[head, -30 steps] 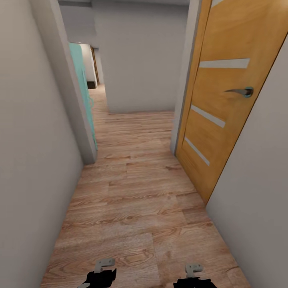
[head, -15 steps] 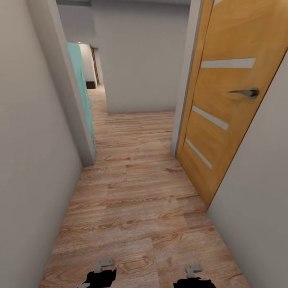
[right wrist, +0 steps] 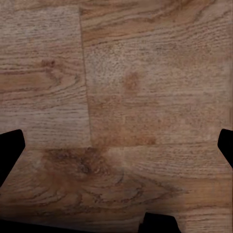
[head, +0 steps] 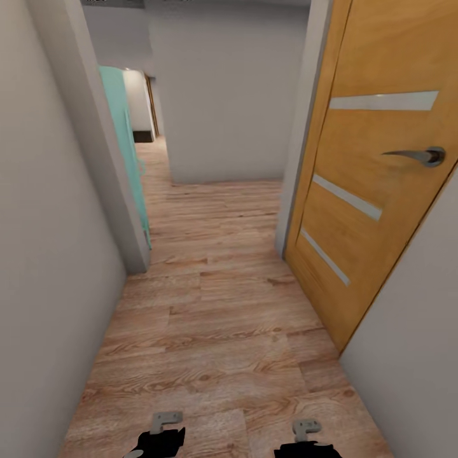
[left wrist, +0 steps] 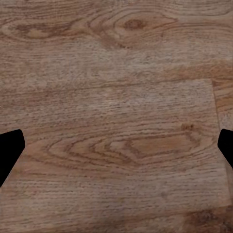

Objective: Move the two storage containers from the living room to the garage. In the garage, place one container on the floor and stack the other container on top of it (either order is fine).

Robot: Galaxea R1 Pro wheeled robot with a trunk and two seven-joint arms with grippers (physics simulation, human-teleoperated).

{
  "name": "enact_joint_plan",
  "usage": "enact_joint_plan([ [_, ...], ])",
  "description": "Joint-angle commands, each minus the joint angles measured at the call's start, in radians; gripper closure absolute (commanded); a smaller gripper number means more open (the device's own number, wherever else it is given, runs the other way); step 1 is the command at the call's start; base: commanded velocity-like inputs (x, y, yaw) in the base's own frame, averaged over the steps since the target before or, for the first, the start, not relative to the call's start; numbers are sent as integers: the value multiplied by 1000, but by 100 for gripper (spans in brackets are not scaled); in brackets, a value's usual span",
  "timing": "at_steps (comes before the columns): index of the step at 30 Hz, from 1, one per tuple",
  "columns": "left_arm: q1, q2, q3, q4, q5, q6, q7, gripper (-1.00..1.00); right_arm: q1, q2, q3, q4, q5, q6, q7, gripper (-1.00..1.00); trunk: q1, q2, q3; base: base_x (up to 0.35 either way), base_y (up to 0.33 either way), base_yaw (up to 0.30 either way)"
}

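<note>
Forward went the view down the hallway: the door [head: 375, 191] grew larger at the right and its handle [head: 416, 155] sat nearer the edge than 1 s before.

Pale grey walls [head: 44, 254] closed in on both sides of a wood plank floor [head: 216, 318], which ran ahead to a grey wall and turned left past a teal panel [head: 124, 146]. That orange-brown door carried 3 pale stripes and stood shut. At the head view's lower edge sat the left gripper [head: 162, 436] and right gripper [head: 305, 439], both over bare planks and holding nothing. Each wrist view showed 2 dark fingertips [left wrist: 8, 153] [right wrist: 9, 150] set wide apart at opposite edges, jaws spread. Neither bin could be seen from this spot.
</note>
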Motion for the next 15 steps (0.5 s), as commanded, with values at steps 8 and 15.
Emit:
enact_joint_plan([
  [8, -1, -1, 8, 1, -9, -3, -2, -100, 0, -1, 1, -2, 5, 7, 7, -100, 0, 0, 5, 340, 0, 51],
  [15, -1, -1, 9, 1, -9, -3, -2, -100, 0, -1, 0, -3, 5, 6, 9, -100, 0, 0, 5, 340, 0, 7],
])
